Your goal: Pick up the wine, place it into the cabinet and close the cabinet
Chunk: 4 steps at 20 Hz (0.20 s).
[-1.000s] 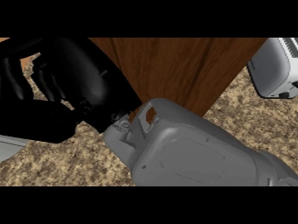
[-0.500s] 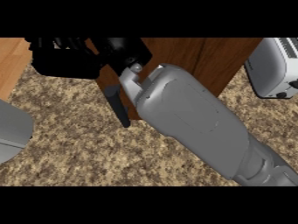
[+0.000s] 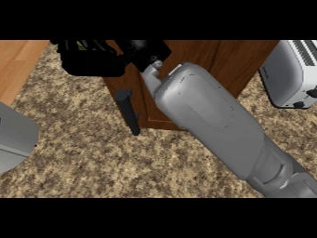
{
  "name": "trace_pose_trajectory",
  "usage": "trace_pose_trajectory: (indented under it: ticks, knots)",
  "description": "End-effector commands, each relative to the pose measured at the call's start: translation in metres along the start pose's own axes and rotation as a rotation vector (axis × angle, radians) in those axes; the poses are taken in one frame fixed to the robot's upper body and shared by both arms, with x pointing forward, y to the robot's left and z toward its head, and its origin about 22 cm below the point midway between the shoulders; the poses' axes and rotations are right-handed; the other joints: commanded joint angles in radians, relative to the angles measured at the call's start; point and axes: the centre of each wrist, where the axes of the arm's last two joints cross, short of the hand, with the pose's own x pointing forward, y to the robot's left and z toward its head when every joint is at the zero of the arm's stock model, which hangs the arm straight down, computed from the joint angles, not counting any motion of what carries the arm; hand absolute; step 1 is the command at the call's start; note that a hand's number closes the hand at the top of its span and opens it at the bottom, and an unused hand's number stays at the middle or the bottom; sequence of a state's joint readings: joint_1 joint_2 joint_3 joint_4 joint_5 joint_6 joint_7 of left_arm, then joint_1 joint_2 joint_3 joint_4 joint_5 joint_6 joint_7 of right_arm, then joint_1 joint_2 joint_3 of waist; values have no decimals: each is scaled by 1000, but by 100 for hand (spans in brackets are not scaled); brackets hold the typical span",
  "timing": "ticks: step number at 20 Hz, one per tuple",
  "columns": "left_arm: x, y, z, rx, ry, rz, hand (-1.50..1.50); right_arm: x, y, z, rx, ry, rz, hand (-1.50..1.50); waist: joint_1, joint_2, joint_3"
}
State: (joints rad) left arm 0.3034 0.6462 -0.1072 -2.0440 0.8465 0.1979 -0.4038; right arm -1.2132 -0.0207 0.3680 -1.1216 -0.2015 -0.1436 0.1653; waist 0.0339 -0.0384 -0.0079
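Right hand point(image 3: 141, 49) fingers curled round dark wine point(image 3: 92, 67), mostly hidden, near brown cabinet point(image 3: 212, 58).

Counter top point(image 3: 120, 172): speckled brown-and-beige stone, fills the view from 3 through 6 to 9 o'clock. Pale wood surface point(image 3: 3, 65) at 10 o'clock, bordering the stone. Silver toaster point(image 3: 294, 74) at 2 o'clock, slots up, black knob on its near face. Lighting even.

There is one brown wooden cabinet point(image 3: 209, 60) with one dark bar handle point(image 3: 128, 111), one shiny silver toaster point(image 3: 294, 74), one speckled brown stone surface point(image 3: 120, 167), and two black robot hands, one on a long grey arm point(image 3: 222, 125).
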Motion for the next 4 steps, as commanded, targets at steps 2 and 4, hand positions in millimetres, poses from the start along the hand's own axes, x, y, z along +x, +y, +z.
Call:
trace_pose_trajectory:
  ticks: [2,4]
  knots:
    - [-6,2,-1,5,8,-3,-150,-30,-49,-3,-141,147,80,150,-11,50,6]
    - [-1,-4,5,-18,10,17,-150,-33,-55,0,-160,135,67,150,2,46,7]
